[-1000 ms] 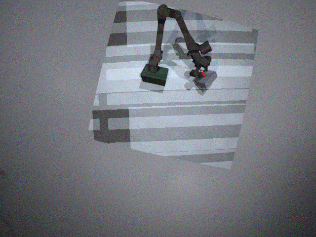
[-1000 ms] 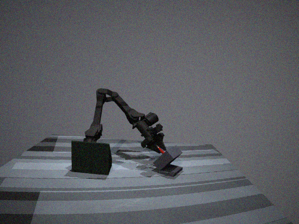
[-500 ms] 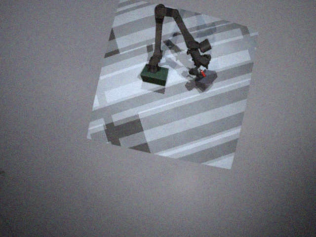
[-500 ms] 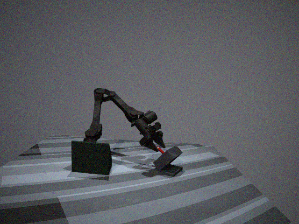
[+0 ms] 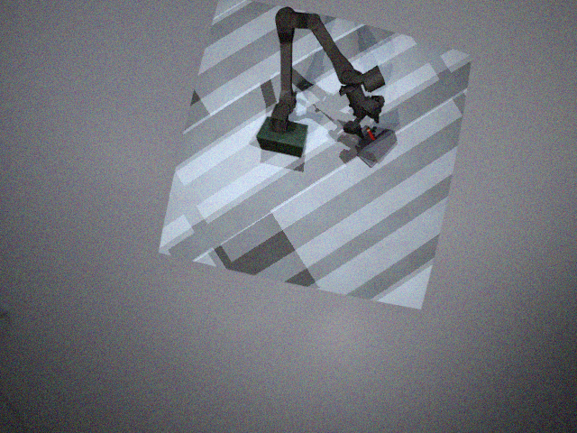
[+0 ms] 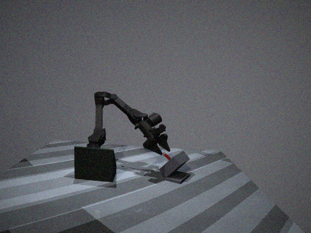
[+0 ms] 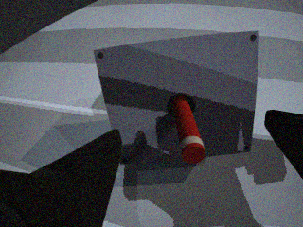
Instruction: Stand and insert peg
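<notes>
The red peg (image 5: 370, 133) (image 6: 166, 156) (image 7: 187, 126) stands in the hole of the sloped grey panel (image 5: 380, 148) (image 6: 173, 164) (image 7: 142, 66), its white-banded end pointing out of the face. How deep its plain end sits inside the hole is hidden. My gripper (image 5: 365, 125) (image 6: 165, 152) (image 7: 192, 127) is open wide, with nothing between its fingers. In the wrist view one finger is on each side of the peg, well apart from it. In the exterior view the fingertips are just off the peg's banded end.
The arm's dark green base block (image 5: 281, 137) (image 6: 95, 164) stands on the striped table (image 5: 372, 233) (image 6: 150, 210), to the left of the panel in the top and exterior views. The panel rests on a flat foot plate (image 6: 179, 177). Shadows of the arm fall around the panel.
</notes>
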{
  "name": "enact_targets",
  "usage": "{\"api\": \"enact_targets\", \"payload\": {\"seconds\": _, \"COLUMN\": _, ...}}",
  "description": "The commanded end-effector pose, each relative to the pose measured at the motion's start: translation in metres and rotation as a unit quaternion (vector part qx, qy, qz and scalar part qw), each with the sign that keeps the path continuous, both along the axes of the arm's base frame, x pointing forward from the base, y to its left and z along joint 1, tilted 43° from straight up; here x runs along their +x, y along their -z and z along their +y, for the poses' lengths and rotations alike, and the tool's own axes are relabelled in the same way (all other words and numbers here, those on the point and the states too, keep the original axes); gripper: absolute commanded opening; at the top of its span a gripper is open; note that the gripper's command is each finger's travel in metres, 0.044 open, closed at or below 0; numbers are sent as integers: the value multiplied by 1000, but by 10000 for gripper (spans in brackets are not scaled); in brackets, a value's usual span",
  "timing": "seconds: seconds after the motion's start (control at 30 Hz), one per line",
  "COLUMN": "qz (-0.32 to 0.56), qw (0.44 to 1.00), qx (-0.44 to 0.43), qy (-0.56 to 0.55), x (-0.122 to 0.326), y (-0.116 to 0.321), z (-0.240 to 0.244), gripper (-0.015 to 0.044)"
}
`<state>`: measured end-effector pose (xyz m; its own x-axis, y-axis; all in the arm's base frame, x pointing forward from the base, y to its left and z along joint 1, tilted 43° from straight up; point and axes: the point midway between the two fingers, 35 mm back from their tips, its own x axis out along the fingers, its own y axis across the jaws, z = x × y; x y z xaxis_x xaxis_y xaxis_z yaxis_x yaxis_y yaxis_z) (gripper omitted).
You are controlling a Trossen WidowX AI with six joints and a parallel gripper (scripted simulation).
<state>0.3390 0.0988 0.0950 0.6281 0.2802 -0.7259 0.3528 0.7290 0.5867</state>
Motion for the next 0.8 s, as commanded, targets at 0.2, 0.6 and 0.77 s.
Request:
{"api": "enact_targets", "payload": {"seconds": 0.2, "qz": -5, "qw": 1000, "qx": 1, "qy": -1, "x": -6, "y": -12, "z": -3, "gripper": 440}}
{"api": "enact_targets", "payload": {"seconds": 0.6, "qz": -4, "qw": 1000, "qx": 1, "qy": 0, "x": -15, "y": -22, "z": -8, "gripper": 440}}
{"api": "enact_targets", "payload": {"seconds": 0.77, "qz": -4, "qw": 1000, "qx": 0, "qy": 0, "x": -19, "y": -26, "z": -10, "gripper": 440}}
